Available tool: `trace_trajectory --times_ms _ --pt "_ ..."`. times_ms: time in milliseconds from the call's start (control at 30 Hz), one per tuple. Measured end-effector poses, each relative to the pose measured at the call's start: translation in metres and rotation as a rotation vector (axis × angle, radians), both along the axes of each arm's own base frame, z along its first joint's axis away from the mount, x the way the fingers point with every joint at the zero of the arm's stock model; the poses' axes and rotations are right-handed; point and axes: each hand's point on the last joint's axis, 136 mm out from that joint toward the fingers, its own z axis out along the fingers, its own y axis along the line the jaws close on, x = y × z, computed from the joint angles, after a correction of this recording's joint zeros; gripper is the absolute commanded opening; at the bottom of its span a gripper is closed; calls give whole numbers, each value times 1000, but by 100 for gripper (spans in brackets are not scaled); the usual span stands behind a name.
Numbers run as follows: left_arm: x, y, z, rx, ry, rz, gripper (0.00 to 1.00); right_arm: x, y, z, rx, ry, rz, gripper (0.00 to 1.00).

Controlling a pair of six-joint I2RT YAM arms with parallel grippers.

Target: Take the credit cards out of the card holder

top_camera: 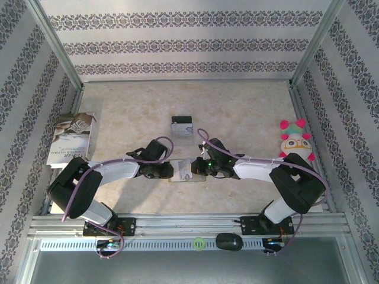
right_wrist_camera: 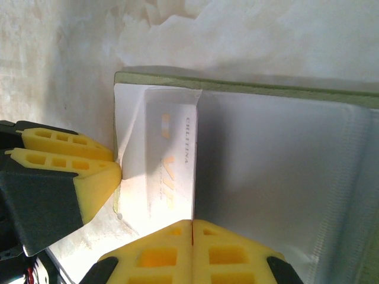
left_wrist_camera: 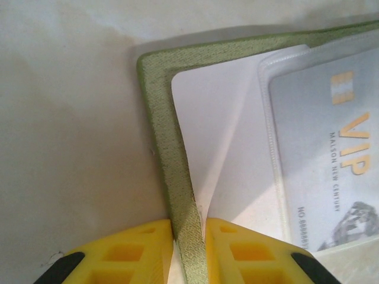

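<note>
- Anchoring comes first: the left gripper (left_wrist_camera: pixel 189 248) is clamped on the olive edge of the card holder (left_wrist_camera: pixel 159 118). The holder lies open on the table between the two arms, close in front of their bases.
- The right gripper (right_wrist_camera: pixel 192 248) has its fingers pressed together at the pocketed card's edge, mid-holder. I cannot tell whether they pinch the pocketed card (right_wrist_camera: pixel 170 160) or just the clear sleeve.
- To do this step well, I judge the pull should run straight out of the sleeve, low and flat to the table. The left clamp should be firm, so the holder does not drag along.
- The risk, as I judge it, is that glossy plastic grabs the card. Pinching sleeve and card together would lift the whole wallet.
- A clear case with cards in it lies beyond the holder, apart from it.
- The table (top_camera: pixel 249 106) is pale, marbled and smooth, walled in by patterned wallpaper panels. A booklet (top_camera: pixel 71 139) lies at left and a plush toy (top_camera: pixel 294 143) at right.
</note>
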Motion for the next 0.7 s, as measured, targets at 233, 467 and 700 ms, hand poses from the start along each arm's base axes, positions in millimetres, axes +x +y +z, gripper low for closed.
trace_trajectory --times_ms 233,467,700 --pt "0 0 0 -1 -2 0 23 3 -10 1 -29 -7 -27 0" --pt "0 -4 6 -38 -5 -5 44 3 -9 1 -33 -13 -17 0" --pt "7 2 35 -81 -114 19 48 -1 0 3 -28 -24 9 0"
